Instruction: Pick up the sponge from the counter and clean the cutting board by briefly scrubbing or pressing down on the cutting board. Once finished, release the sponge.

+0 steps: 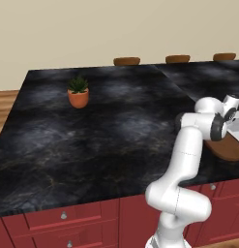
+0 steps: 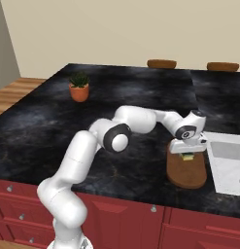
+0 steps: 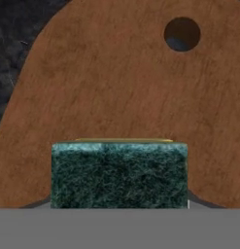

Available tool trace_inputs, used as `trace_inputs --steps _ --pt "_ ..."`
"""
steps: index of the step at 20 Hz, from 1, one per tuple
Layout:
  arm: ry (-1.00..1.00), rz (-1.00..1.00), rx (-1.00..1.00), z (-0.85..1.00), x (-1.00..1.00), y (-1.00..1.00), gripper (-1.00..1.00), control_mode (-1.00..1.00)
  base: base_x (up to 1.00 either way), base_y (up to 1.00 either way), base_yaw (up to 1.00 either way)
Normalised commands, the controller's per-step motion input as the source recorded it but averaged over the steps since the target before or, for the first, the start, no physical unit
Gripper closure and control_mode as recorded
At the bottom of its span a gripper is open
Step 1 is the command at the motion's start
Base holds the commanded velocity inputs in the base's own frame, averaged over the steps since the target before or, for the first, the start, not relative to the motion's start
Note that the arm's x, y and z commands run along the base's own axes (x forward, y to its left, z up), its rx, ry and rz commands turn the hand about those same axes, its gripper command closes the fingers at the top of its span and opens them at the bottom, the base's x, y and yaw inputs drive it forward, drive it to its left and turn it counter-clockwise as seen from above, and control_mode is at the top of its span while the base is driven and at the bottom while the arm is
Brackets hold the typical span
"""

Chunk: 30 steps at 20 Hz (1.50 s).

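While clamped around the sponge [image 2: 188,156], with the green scrub face [image 3: 119,175] up toward the hand and a thin yellow edge showing at its far side, hung the gripper [image 2: 188,154] low over the cutting board [image 2: 187,173]. Lay at the near right of the black counter [image 2: 131,104], that brown board, beside the pale sink [image 2: 228,160], its round hole [image 3: 182,34] showing past the sponge. Stood far left a potted plant [image 1: 78,92]; beyond the far edge, three brown stool tops [image 1: 126,61].
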Motion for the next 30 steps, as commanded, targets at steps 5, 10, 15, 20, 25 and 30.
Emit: trace_inputs --steps 5,10,15,20,25,30 --pt "0.0 0.0 0.0 -0.55 -0.32 0.22 1.0 -1.0 0.0 0.0 0.0" --pt "0.0 0.0 0.0 -0.28 -0.81 0.05 1.0 -1.0 0.0 0.0 0.0" --pt "0.0 0.0 0.0 -0.43 -0.73 0.12 1.0 -1.0 0.0 0.0 0.0" --pt "0.04 0.0 0.0 -0.52 -0.39 0.38 1.0 -1.0 0.0 0.0 0.0" --pt "0.0 0.0 0.0 -0.03 0.1 0.6 1.0 -1.0 0.0 0.0 0.0" --pt "0.0 0.02 0.0 -0.03 0.17 0.17 1.0 -1.0 0.0 0.0 0.0"
